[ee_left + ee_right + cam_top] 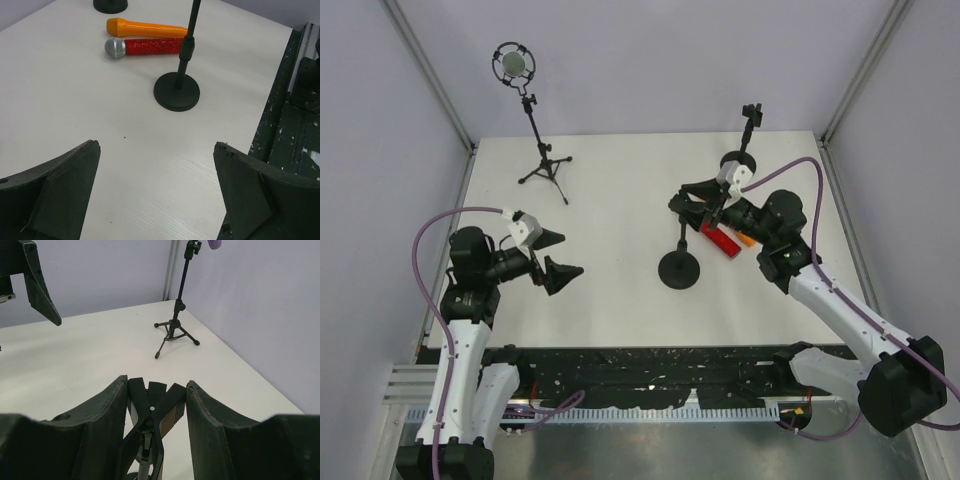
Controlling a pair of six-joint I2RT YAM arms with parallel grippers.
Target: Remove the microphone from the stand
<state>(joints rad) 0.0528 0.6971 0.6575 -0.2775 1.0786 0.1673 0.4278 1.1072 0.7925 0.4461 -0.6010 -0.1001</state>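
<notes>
A grey microphone sits in a ring mount on top of a tripod stand at the far left; the stand also shows in the right wrist view. A red microphone and an orange microphone lie on the table. A round-base stand rises beside them. My right gripper is shut on the black spring clip at its top. My left gripper is open and empty, raised over the left-middle table.
A second round-base stand with an empty holder stands at the back right. The walls close in at the back and on both sides. A black rail runs along the near edge.
</notes>
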